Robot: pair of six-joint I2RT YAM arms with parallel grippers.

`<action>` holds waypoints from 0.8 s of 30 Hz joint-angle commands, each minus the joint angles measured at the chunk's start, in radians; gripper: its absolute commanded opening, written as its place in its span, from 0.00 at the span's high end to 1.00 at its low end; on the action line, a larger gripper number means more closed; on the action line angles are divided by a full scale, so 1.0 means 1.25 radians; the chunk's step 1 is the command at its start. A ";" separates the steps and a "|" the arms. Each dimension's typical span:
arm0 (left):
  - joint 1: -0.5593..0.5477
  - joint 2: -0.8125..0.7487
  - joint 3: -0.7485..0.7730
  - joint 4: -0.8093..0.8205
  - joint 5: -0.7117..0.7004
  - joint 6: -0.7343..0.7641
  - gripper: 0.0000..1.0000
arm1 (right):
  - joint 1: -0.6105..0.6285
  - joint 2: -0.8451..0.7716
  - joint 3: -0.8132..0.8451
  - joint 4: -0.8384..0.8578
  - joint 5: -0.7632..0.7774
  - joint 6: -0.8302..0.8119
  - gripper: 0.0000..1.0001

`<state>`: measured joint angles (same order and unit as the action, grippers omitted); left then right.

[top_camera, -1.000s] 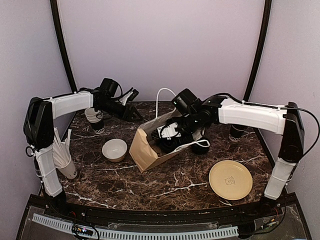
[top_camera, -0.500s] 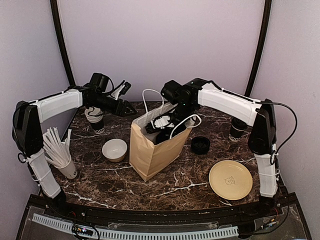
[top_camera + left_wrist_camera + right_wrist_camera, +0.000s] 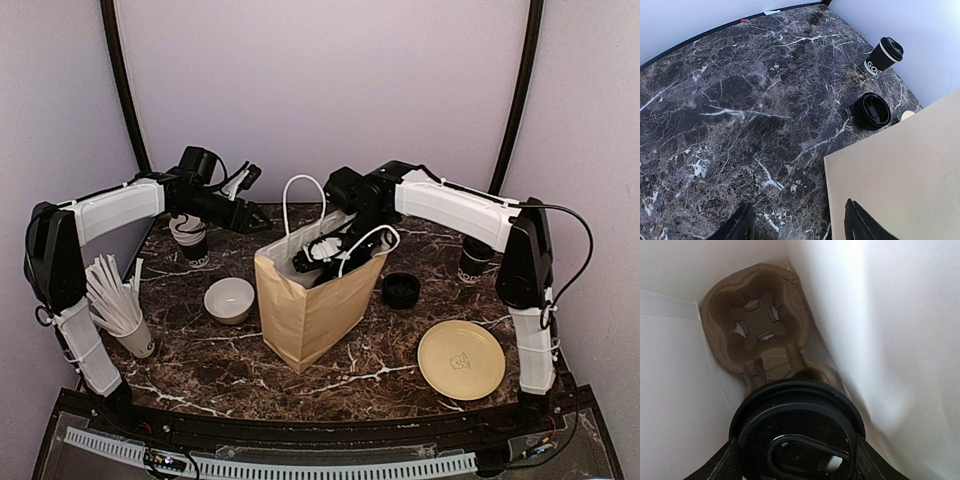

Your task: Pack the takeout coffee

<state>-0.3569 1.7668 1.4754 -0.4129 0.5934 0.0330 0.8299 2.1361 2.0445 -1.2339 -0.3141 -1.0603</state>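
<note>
One lidded black takeout coffee cup is held by my right gripper, fingers on both sides of its lid, inside the brown paper bag. Below it a cardboard cup carrier lies at the bag's bottom. In the top view my right gripper reaches into the bag's open mouth. The second lidded cup stands at the far right; it also shows in the left wrist view. My left gripper is open and empty, hovering left of the bag.
A low stack of black lids lies right of the bag. A lidless cup stack stands far left under my left arm. A white bowl, a cup of white sticks and a yellow plate sit nearer the front.
The bag has gone from lying tilted to standing upright. My right gripper with the cup now points down into it. My left gripper drew back left from the bag, then held still.
</note>
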 commanded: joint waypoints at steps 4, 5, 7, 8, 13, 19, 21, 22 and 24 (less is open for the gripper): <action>0.004 -0.038 -0.001 -0.016 0.013 -0.004 0.36 | -0.009 0.105 -0.054 -0.042 0.040 0.068 0.63; 0.004 -0.038 -0.002 -0.016 0.013 -0.004 0.36 | -0.009 0.104 -0.057 -0.041 0.043 0.073 0.62; 0.004 -0.038 -0.002 -0.014 0.016 -0.003 0.36 | -0.009 0.100 -0.065 -0.043 0.039 0.077 0.61; 0.004 -0.038 -0.002 -0.014 0.017 -0.002 0.36 | -0.010 0.097 -0.071 -0.043 0.036 0.078 0.60; 0.004 -0.037 0.012 -0.021 0.019 0.003 0.36 | -0.010 0.086 -0.060 -0.061 0.046 0.085 0.53; 0.004 -0.049 0.020 -0.040 0.011 0.022 0.36 | -0.009 0.055 0.026 -0.098 0.004 0.137 0.25; 0.004 -0.049 0.020 -0.045 0.008 0.024 0.36 | -0.006 0.051 0.076 -0.121 -0.010 0.150 0.15; 0.004 -0.048 0.020 -0.046 0.009 0.024 0.36 | -0.005 0.046 0.095 -0.126 -0.015 0.163 0.07; 0.004 -0.048 0.020 -0.048 0.009 0.024 0.36 | -0.005 0.037 0.116 -0.133 -0.025 0.177 0.02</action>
<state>-0.3569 1.7630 1.4769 -0.4419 0.5938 0.0437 0.8238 2.1761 2.1326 -1.2884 -0.3164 -0.9123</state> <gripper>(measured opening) 0.639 0.959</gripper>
